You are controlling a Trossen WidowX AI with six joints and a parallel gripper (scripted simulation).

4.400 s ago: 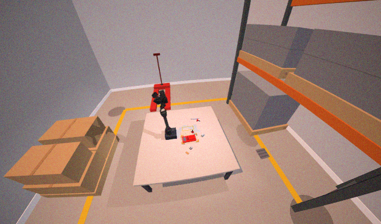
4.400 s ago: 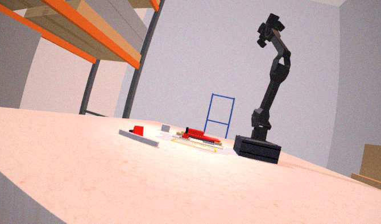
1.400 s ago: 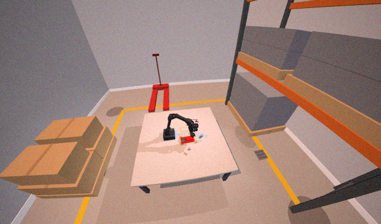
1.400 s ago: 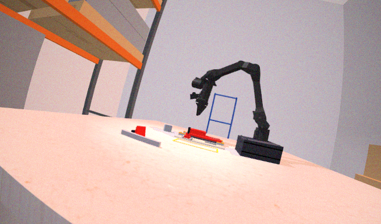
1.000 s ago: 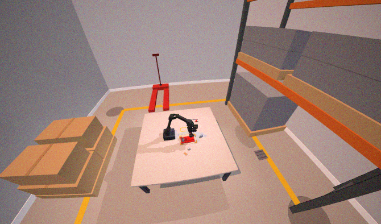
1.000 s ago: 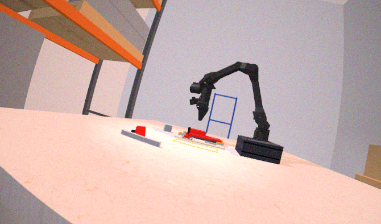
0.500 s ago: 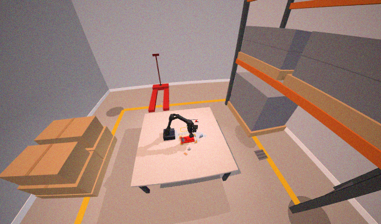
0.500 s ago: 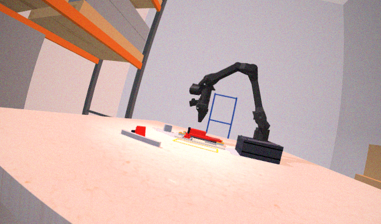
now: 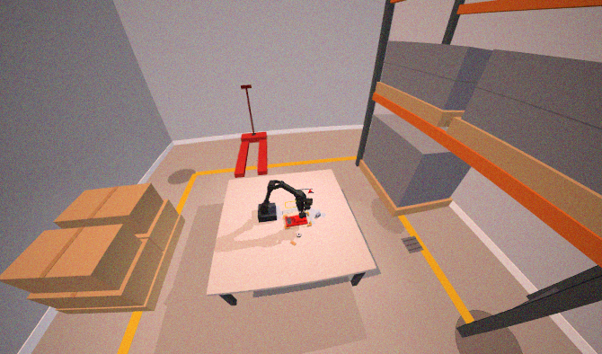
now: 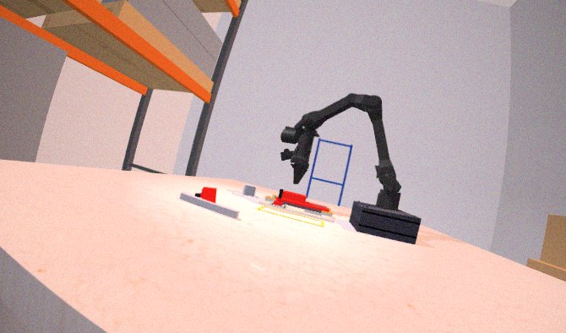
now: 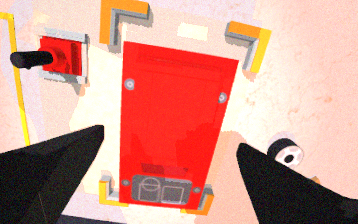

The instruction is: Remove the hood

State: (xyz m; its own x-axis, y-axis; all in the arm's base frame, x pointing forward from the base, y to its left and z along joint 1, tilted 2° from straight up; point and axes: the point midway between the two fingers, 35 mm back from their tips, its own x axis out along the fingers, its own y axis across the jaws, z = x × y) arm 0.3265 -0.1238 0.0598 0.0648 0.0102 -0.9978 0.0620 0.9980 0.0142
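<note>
The red toy car (image 9: 294, 221) (image 10: 293, 198) (image 11: 170, 115) sits between several yellow and grey corner brackets. A grey panel with outlined shapes is at its lower end in the wrist view. I cannot tell the hood's edges from the rest of the red body. My gripper (image 10: 296, 182) (image 11: 172, 140) is open and empty above the car, with one finger to each side of it in the wrist view. The marked area is a yellow outline (image 9: 286, 205) (image 10: 323, 224) (image 11: 21, 90) beside the car; no hood shows in it.
A red block with a black peg (image 11: 62, 55) sits in a grey holder between car and outline. A small wheel (image 9: 299, 234) (image 11: 286, 154) and an orange piece (image 9: 293, 243) lie across from it. A grey block (image 9: 318, 215) (image 10: 249, 190) and a grey bar (image 10: 215, 208) are also there.
</note>
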